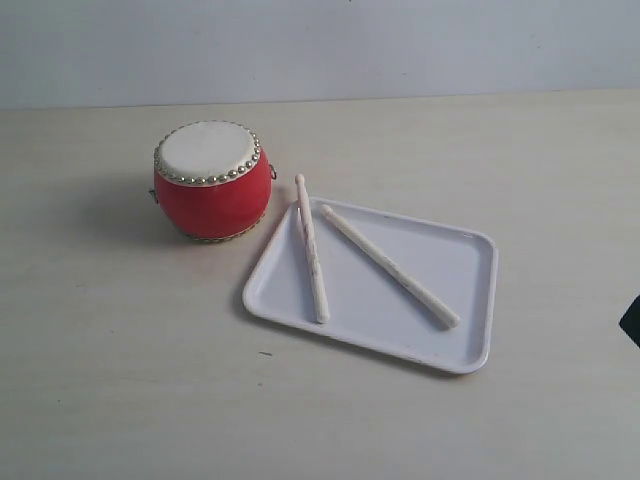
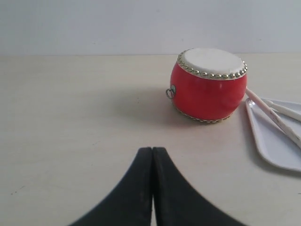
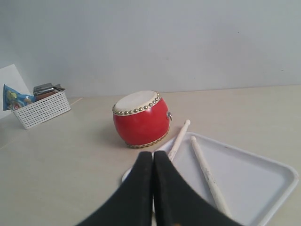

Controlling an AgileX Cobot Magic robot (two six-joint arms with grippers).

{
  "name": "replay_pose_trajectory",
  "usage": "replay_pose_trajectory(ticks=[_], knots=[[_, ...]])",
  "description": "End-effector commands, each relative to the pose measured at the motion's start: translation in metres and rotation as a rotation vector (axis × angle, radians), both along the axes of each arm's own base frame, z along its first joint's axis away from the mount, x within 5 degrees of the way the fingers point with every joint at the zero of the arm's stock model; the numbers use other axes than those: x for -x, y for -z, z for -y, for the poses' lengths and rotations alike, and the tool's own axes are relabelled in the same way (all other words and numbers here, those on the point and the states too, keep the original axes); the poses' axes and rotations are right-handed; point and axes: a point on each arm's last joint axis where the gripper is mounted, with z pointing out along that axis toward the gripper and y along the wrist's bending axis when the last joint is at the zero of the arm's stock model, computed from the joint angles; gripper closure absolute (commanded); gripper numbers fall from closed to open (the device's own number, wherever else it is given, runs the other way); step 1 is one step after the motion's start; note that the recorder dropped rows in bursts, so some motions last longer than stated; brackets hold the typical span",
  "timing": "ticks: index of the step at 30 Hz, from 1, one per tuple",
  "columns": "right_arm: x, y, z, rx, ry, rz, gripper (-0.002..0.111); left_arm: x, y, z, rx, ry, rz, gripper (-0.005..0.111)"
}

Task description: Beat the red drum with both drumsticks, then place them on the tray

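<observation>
The red drum (image 1: 211, 181) stands upright on the table, cream skin up, also seen as the red drum (image 2: 208, 84) and the red drum (image 3: 141, 118). To its right lies the white tray (image 1: 455, 275) with both drumsticks on it: one drumstick (image 1: 311, 261) pokes its tip over the rim toward the drum, the other drumstick (image 1: 390, 266) lies diagonally inside. My left gripper (image 2: 153, 149) is shut and empty, well short of the drum. My right gripper (image 3: 153, 153) is shut and empty, well short of the tray. Neither gripper shows clearly in the exterior view.
A white lattice basket (image 3: 41, 109) with small packets sits far off beside the drum's side of the table in the right wrist view. A dark arm part (image 1: 632, 322) shows at the exterior view's right edge. A pale wall (image 1: 320, 45) backs the table.
</observation>
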Motion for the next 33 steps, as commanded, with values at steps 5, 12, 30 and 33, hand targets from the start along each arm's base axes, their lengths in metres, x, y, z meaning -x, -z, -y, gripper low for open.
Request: replay_pose_trajectory(ticks=[5,12,30,33], knots=[[-0.0001,0.0015,0.0004,0.010,0.006,0.004,0.108,0.0001,0.0007,0.0000,0.006,-0.002,0.001,0.107],[-0.0002,0.0014,0.0006,0.009,0.008,0.005,0.108,-0.0003,0.0007,-0.0024,0.002,-0.047,0.002,0.107],[-0.0002,0.0014,0.0006,0.009,0.008,0.005,0.108,-0.0005,0.0007,-0.0036,0.002,-0.071,0.002,0.107],[-0.0002,0.0014,0.0006,0.009,0.008,0.005,0.108,-0.0005,0.0007,-0.0036,0.002,-0.071,0.002,0.107]])
